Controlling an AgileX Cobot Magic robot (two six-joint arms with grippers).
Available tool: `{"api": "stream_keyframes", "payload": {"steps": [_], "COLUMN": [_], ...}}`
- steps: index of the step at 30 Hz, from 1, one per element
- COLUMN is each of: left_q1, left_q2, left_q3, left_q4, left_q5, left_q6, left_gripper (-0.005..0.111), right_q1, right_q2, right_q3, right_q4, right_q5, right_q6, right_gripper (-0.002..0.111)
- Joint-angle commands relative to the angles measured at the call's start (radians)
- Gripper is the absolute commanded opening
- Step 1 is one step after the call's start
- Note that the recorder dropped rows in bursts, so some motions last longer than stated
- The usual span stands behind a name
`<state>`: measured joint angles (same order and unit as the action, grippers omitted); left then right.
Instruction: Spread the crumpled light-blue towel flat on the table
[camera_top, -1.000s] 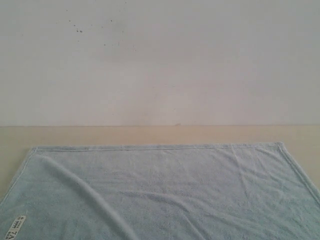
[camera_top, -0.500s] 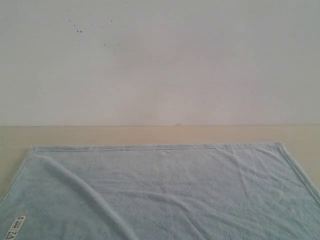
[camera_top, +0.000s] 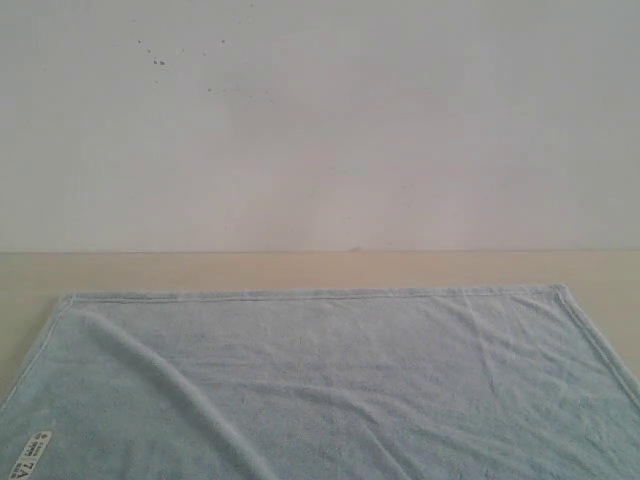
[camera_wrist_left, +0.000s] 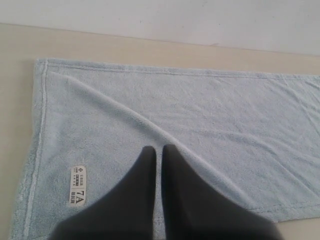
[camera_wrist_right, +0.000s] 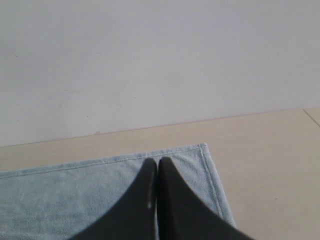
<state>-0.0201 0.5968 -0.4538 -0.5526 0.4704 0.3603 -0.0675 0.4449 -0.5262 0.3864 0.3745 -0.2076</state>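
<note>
The light-blue towel (camera_top: 330, 380) lies spread open on the beige table (camera_top: 300, 268), its far hem straight and both far corners showing. One soft ridge (camera_top: 175, 385) runs diagonally across its left part. The white label (camera_top: 30, 455) sits at the near left corner. Neither gripper shows in the exterior view. In the left wrist view my left gripper (camera_wrist_left: 160, 148) hovers over the towel (camera_wrist_left: 210, 105) near the label (camera_wrist_left: 78, 185), fingers together, holding nothing. In the right wrist view my right gripper (camera_wrist_right: 157, 161) is shut and empty above the towel's (camera_wrist_right: 60, 195) far right corner.
A plain white wall (camera_top: 320, 120) rises behind the table's far edge. Bare table (camera_wrist_right: 260, 165) stretches beyond the towel's right hem, and a strip of table (camera_wrist_left: 15, 100) lies beside its left hem.
</note>
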Motion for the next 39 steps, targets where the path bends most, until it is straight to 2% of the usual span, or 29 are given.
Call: {"api": "stream_keyframes", "payload": {"steps": [1, 18, 22, 39], "left_q1": [-0.004, -0.004, -0.004, -0.002], "left_q2": [-0.006, -0.006, -0.006, -0.008], "left_q3": [0.005, 0.005, 0.005, 0.005], "left_q4": [-0.011, -0.011, -0.011, -0.008], "left_q5": [0.004, 0.002, 0.002, -0.004], "left_q6": [-0.002, 0.0, 0.0, 0.0], "left_gripper": [0.004, 0.004, 0.004, 0.004], "right_q1": [-0.003, -0.003, -0.003, -0.003], "right_q2": [-0.006, -0.377, -0.445, -0.445], "right_q3": [0.001, 0.023, 0.106, 0.396], "right_q4": [0.004, 0.01, -0.007, -0.088], "right_q5": [-0.003, 0.0, -0.01, -0.039], "right_q6": [0.0, 0.0, -0.01, -0.01], "right_gripper": [0.0, 0.0, 0.0, 0.0]}}
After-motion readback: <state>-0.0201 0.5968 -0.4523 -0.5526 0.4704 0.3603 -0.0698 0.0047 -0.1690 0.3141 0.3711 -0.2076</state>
